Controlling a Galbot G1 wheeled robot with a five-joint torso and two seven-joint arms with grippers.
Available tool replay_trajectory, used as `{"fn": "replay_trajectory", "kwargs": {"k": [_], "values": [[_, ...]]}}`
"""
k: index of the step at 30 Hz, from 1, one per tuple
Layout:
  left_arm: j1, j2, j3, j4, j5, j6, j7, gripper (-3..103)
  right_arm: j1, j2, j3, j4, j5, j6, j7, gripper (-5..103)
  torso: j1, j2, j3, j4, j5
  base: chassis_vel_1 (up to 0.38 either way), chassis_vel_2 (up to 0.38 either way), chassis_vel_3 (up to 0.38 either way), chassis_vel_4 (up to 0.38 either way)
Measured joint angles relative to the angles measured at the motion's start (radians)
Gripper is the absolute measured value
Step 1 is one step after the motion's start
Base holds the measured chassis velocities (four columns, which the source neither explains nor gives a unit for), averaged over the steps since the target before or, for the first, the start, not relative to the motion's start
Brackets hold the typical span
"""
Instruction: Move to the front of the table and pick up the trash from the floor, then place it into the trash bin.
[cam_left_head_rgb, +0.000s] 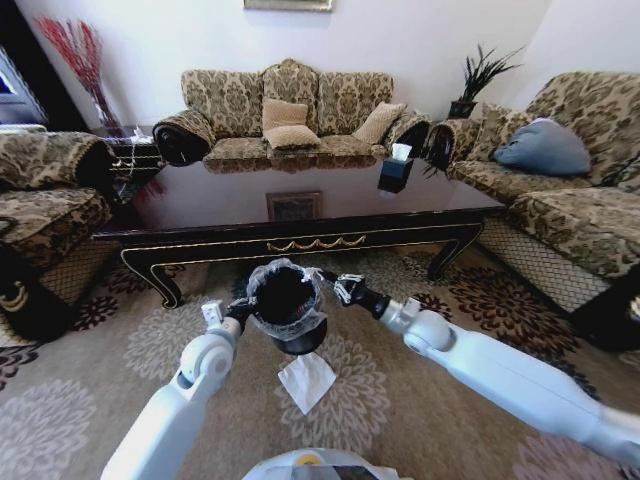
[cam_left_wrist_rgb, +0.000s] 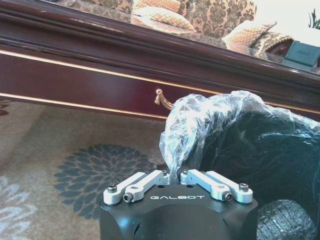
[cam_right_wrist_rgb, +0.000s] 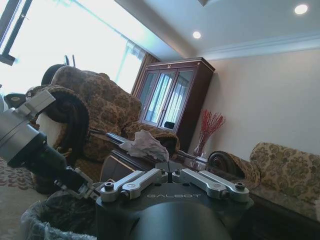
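A patterned carpet (cam_left_head_rgb: 420, 400) is spreading before the bench (cam_left_head_rgb: 300, 215). The trash bin (cam_left_head_rgb: 285, 300) is hanging just above the paper square (cam_left_head_rgb: 306, 380); the left tool (cam_left_head_rgb: 236, 312), pressed together, is pinching its liner. The right tool (cam_left_head_rgb: 335, 285), seemingly closed, is hovering at the rim; keep the bin level.

L gripper (cam_left_wrist_rgb: 178, 174) jaws pinch bin (cam_left_wrist_rgb: 260, 150) liner, table (cam_left_wrist_rgb: 100, 70) behind.

The rug (cam_left_head_rgb: 90, 390) is bearing the table (cam_left_head_rgb: 300, 215) and paper (cam_left_head_rgb: 306, 380); a tissue box (cam_left_head_rgb: 395, 170) is sitting on the table.
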Motion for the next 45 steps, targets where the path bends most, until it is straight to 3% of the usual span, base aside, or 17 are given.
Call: {"fn": "replay_trajectory", "kwargs": {"k": [2,7,8,13,14,16,20,23,25,29,45], "values": [[-0.001,-0.001,0.001,-0.001,-0.001,0.001,0.0,3,0.008,0.013,-0.016,-0.012,-0.005,0.003,0.006,0,0.0,0.0,0.0,0.0,0.0,0.0,0.0,0.0,0.0],[0.002,0.0,-0.003,-0.018,-0.007,0.005,0.0,3,0.01,0.047,-0.044,-0.042,-0.02,0.005,0.019,21,0.0,0.0,0.0,0.0,-0.0001,0.0,0.0,0.0,0.0],[0.002,0.0,-0.003,-0.018,-0.007,0.005,0.0,3,0.01,0.047,-0.044,-0.042,-0.02,0.005,0.019,21,0.0,0.0,0.0,0.0,-0.0001,0.0,0.0,0.0,0.0],[0.013,0.006,-0.015,-0.033,-0.008,0.005,0.0,3,-0.007,0.04,-0.045,-0.045,-0.036,0.006,0.02,44,0.0,0.0,0.0,0.0,0.0,0.0,0.0,0.0,0.0],[0.013,0.006,-0.015,-0.033,-0.008,0.005,0.0,3,-0.007,0.04,-0.045,-0.045,-0.036,0.006,0.02,44,0.0,0.0,0.0,0.0,0.0,0.0,0.0,0.0,0.0],[0.017,0.008,-0.018,-0.037,-0.008,0.005,-0.001,3,-0.012,0.028,-0.037,-0.04,-0.038,0.006,0.017,54,0.0,0.0,0.0,0.0,0.0,0.0,0.0,0.0,0.0],[0.023,0.009,-0.024,-0.047,-0.009,0.005,-0.001,3,-0.021,0.004,-0.018,-0.032,-0.039,0.006,0.01,65,0.0,0.0,0.0,-0.0001,-0.0001,0.0,0.0,0.0,0.0],[0.034,0.015,-0.03,-0.055,-0.008,0.002,-0.001,3,-0.045,-0.027,0.025,-0.022,-0.041,0.004,-0.006,82,0.0,0.0,0.0,0.0,0.0,0.0,0.0,0.0,0.0],[0.037,0.017,-0.032,-0.058,-0.008,0.001,-0.001,3,-0.053,-0.037,0.038,-0.017,-0.043,0.003,-0.01,82,0.0,0.0,0.0,0.0001,0.0,0.0,0.0,0.0,0.0],[0.048,0.024,-0.039,-0.074,-0.007,-0.002,-0.001,3,-0.086,-0.077,0.079,0.005,-0.055,-0.001,-0.024,99,0.0,0.0,0.0,0.0,0.0,0.0,0.0,0.0,0.0],[0.093,0.023,-0.051,-0.127,0.0,-0.005,-0.002,3,-0.251,-0.146,0.239,0.048,-0.087,-0.036,-0.018,100,0.0,0.0,0.0,0.0,0.0,0.0,0.0,0.0,0.0]]}}
